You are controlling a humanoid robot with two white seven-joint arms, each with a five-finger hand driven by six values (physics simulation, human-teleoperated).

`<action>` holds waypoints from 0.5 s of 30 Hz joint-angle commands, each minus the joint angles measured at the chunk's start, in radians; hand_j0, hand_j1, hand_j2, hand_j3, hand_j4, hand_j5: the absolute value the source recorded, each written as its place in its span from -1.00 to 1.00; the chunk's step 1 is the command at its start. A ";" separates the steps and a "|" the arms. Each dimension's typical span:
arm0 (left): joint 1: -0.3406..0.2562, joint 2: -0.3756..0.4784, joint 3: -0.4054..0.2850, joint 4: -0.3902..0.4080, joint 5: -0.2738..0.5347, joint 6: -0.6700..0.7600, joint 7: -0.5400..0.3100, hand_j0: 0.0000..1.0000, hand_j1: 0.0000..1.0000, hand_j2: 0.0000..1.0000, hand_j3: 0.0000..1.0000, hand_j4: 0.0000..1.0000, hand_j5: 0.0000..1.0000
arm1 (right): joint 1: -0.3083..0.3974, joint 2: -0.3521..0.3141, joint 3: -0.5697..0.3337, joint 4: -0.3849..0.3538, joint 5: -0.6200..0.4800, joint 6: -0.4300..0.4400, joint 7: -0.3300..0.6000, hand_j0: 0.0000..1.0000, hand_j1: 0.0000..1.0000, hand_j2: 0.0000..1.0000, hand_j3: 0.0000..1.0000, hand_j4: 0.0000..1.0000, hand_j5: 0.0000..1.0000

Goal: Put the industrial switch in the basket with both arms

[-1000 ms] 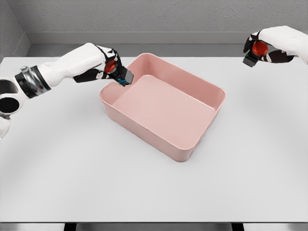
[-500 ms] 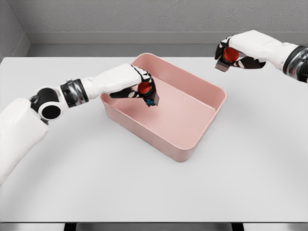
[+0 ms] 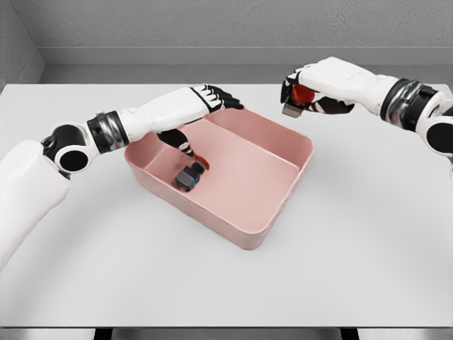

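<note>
A pink basket (image 3: 279, 197) sits in the middle of the white table (image 3: 226, 283). One industrial switch (image 3: 190, 174), dark grey with a red knob, lies on the basket floor near its left wall. Above it my left hand (image 3: 212, 99) hovers over the basket's far left rim with fingers spread, holding nothing. My right hand (image 3: 301, 95) is shut on a second industrial switch (image 3: 296, 99) with a red button, held just above the basket's far right corner.
A grey wall runs along the table's far edge (image 3: 226, 67). Bare table surface lies in front of the basket and to both sides.
My left hand let go of its switch, which dropped onto the basket floor, and its fingers opened. The basket shifted left. My right hand moved left with its switch toward the basket's far corner.
</note>
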 commanded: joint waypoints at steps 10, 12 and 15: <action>-0.009 0.097 -0.002 -0.071 0.102 0.002 0.005 1.00 1.00 1.00 1.00 1.00 1.00 | -0.021 0.004 -0.002 -0.001 0.000 0.001 -0.001 0.02 0.02 0.02 0.02 0.02 0.02; -0.003 0.155 -0.005 -0.102 0.133 0.002 0.005 1.00 1.00 1.00 1.00 1.00 1.00 | -0.021 0.004 -0.002 -0.001 0.000 0.002 -0.001 0.02 0.02 0.02 0.02 0.02 0.02; 0.018 0.255 -0.008 -0.157 0.176 0.002 0.006 1.00 1.00 1.00 1.00 1.00 1.00 | -0.025 0.004 -0.002 -0.001 0.000 0.002 -0.001 0.03 0.03 0.03 0.03 0.03 0.03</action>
